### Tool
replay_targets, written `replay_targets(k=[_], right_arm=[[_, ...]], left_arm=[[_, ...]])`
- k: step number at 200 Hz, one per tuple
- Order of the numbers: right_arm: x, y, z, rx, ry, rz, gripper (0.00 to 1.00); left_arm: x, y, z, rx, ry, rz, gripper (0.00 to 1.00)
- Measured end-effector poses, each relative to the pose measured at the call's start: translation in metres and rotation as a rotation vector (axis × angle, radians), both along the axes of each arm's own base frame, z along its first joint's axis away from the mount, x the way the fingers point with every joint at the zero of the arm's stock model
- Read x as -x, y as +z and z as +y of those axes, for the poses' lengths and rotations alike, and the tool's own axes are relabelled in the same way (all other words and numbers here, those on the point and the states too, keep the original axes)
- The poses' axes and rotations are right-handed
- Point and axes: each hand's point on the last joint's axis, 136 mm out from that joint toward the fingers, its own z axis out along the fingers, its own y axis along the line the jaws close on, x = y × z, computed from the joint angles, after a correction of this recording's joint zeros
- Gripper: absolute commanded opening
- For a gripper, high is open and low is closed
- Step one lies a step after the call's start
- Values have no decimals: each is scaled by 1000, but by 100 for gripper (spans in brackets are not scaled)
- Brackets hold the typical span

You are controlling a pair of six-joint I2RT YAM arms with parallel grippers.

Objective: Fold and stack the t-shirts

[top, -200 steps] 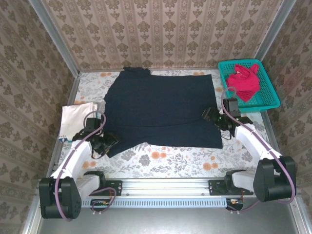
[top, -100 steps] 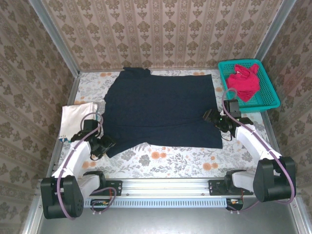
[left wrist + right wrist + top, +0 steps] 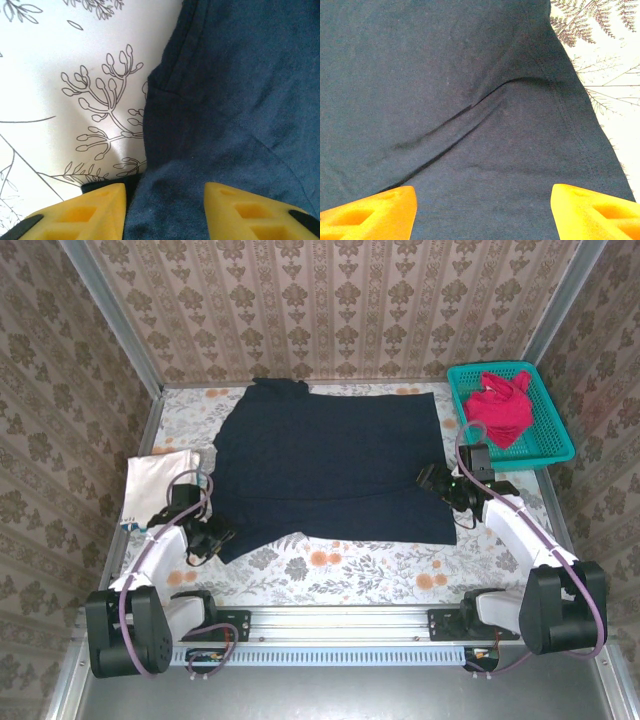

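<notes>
- While the left end effector (image 3: 165, 192) straddles the near left corner of the navy shirt (image 3: 330, 460), its pads stand apart with cloth lying between them. I cannot tell whether they pinch it. A shallow bite on the hem alone would likely slip once the corner lifts.
- The right end effector (image 3: 482, 200) is released, jaws wide, over the shirt's near right part, with the hem off to its right. Clamping this far in from the edge could gather a ridge and deepen the crease just ahead of it.
- Unequal grips would skew the fold, since the shirt lies spread on the table (image 3: 350, 565) between the two end effectors.
- The white shirt (image 3: 155, 480) lies folded just outboard of the left end effector, and a wide swing could drag it.
- The red shirt (image 3: 500, 405) sits crumpled in the basket (image 3: 558, 448) beyond the right end effector, where a high lift might snag the rim.
</notes>
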Motion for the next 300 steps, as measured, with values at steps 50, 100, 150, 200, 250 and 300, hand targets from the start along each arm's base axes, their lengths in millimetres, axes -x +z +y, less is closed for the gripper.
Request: replay_targets(k=[50, 100, 150, 200, 250, 300], right_arm=[[0, 0, 1, -6, 1, 1, 72], [0, 0, 1, -7, 1, 1, 72], [4, -6, 2, -12, 1, 17, 72], [11, -2, 1, -21, -11, 11, 72], [46, -1, -16, 12, -122, 52, 68], [93, -24, -26, 21, -214, 188, 59]], left_arm=[[4, -9, 1, 1, 5, 14, 41], [10, -11, -1, 11, 6, 15, 36], [10, -13, -5, 49, 23, 6, 20], [12, -10, -6, 57, 20, -1, 0], [21, -3, -7, 57, 17, 2, 0], [20, 8, -8, 64, 18, -12, 0]])
